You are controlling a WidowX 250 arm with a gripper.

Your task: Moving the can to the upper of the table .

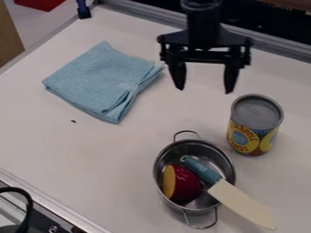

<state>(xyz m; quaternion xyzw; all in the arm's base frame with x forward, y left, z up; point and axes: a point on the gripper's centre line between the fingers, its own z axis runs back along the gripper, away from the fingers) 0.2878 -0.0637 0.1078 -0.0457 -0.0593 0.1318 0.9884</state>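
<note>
Cloth [97, 82], blue and folded, was laid at left on the table [79, 154]. A red-and-yellow object [182, 184] and a knife [240, 200] were held in a metal pot [157, 175], the pale blade angled over its rim. The hand [204, 88] was suspended farther up, released. At right, the can [255, 125] was stood upright near the pot.

The can [255, 125] is metal with a yellow pictorial label. It stands upright on the table [67, 150], beside the pot [160, 183].
</note>
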